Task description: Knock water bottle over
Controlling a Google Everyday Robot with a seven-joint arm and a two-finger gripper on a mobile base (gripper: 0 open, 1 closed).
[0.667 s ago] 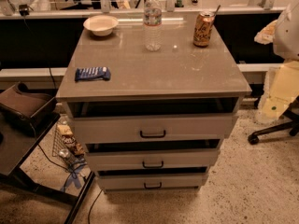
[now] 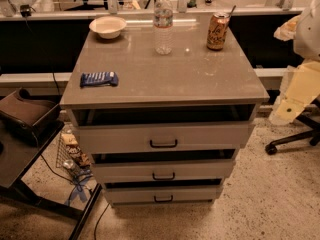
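Observation:
The water bottle (image 2: 163, 24) is clear ribbed plastic with a white cap and a pale label band. It stands upright at the back middle of the grey cabinet top (image 2: 170, 79). An orange drink can with a straw (image 2: 218, 31) stands upright to its right, well apart from it. My gripper shows in the camera view. White and cream parts of my arm (image 2: 298, 84) show at the right edge, beside the cabinet and higher than its top.
A white bowl (image 2: 107, 26) sits at the back left and a blue snack packet (image 2: 99, 79) lies near the left front edge. The cabinet's three drawers (image 2: 163, 139) stand slightly open. An office chair base (image 2: 295, 136) is at the right and a dark stand (image 2: 25, 149) at the left.

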